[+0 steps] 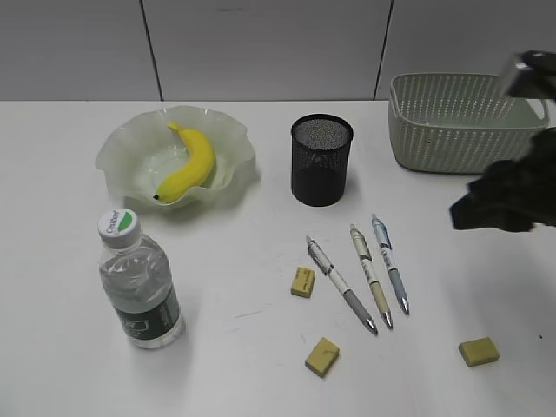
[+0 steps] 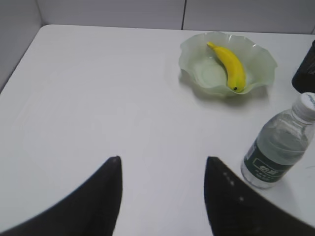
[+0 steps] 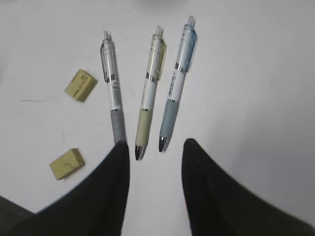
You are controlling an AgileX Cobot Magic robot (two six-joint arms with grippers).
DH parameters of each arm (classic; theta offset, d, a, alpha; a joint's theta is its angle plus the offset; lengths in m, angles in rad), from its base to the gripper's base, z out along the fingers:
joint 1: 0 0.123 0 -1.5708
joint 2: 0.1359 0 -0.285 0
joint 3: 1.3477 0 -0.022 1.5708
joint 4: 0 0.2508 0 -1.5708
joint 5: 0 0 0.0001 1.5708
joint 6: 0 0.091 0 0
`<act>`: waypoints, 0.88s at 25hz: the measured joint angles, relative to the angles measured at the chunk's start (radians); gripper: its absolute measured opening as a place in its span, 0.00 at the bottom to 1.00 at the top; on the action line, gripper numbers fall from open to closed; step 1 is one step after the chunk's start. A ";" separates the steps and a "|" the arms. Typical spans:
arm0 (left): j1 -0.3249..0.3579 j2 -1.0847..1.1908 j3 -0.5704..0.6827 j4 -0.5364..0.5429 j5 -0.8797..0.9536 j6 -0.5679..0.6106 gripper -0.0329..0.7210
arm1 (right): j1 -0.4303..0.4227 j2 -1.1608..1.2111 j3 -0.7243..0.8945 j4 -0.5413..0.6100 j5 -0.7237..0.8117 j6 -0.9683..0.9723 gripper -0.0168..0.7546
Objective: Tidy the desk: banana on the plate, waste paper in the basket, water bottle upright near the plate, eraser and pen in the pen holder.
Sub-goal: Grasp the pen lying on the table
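Observation:
The banana (image 1: 193, 163) lies in the pale green plate (image 1: 117, 152) at the back left. The water bottle (image 1: 139, 282) stands upright in front of the plate. Three pens (image 1: 371, 276) lie side by side in front of the black mesh pen holder (image 1: 321, 161). Three yellow erasers (image 1: 302, 281) lie near them. My right gripper (image 3: 155, 142) is open and empty, well above the desk, right of the pens. My left gripper (image 2: 164, 160) is open and empty over bare desk, left of the bottle (image 2: 278, 147). No waste paper shows.
The grey-green basket (image 1: 452, 126) stands at the back right; its inside is hidden. My right arm (image 1: 508, 195) hangs dark and blurred at the right edge. One eraser (image 1: 479, 351) lies alone at the front right. The plate (image 2: 261, 59) with the banana (image 2: 232, 66) shows in the left wrist view.

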 joint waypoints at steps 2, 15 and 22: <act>0.027 0.000 0.000 0.000 0.000 0.000 0.58 | 0.079 0.161 -0.077 -0.092 -0.014 0.127 0.40; 0.077 0.000 0.000 0.001 0.000 0.000 0.57 | 0.189 0.724 -0.478 -0.369 0.033 0.429 0.42; 0.077 0.000 0.000 0.001 0.000 0.000 0.57 | 0.189 0.786 -0.513 -0.462 0.052 0.501 0.42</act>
